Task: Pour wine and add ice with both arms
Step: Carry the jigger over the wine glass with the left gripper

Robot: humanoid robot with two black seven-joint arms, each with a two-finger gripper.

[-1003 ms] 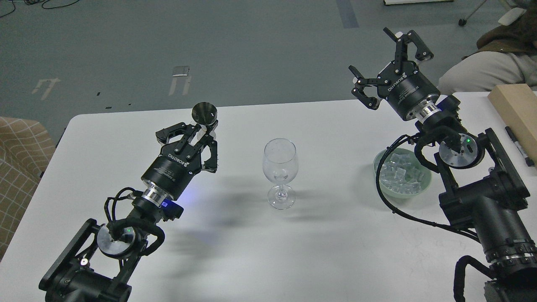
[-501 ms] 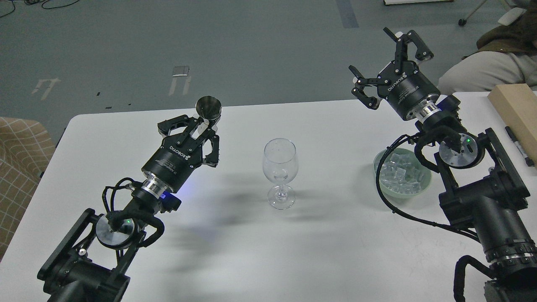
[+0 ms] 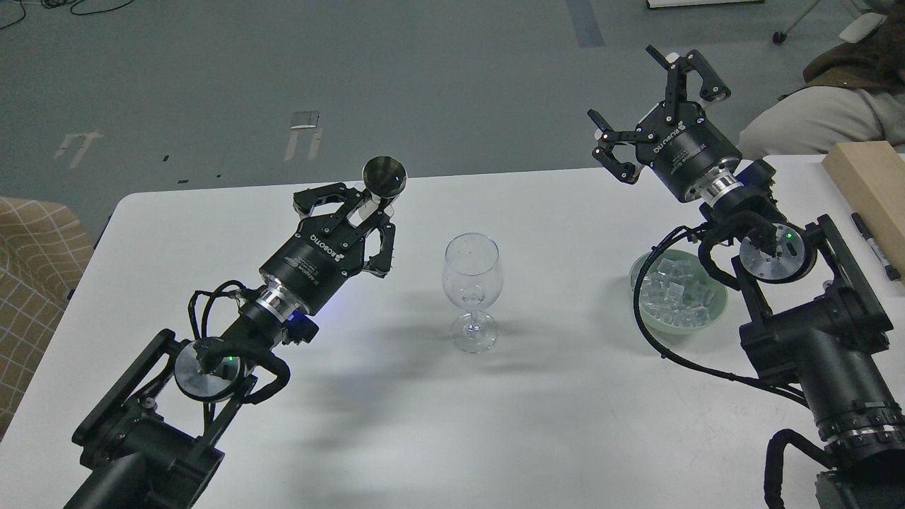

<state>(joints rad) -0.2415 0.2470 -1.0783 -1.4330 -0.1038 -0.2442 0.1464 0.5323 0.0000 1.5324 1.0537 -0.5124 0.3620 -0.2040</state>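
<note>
An empty clear stemmed wine glass stands upright at the middle of the white table. My left gripper is shut on a small metal measuring cup, holding it above the table, left of and behind the glass, mouth tilted toward me. The ice lies as a heap of clear cubes in a pale green bowl on the right. My right gripper is open and empty, raised above the table's far edge, behind the bowl.
A light wooden box and a black marker lie at the table's right edge. A seated person's leg shows beyond the far right corner. A checked cushion is off the left edge.
My left gripper has moved right and up with the metal cup, closer to the wine glass. The right arm, glass and bowl have not moved.
</note>
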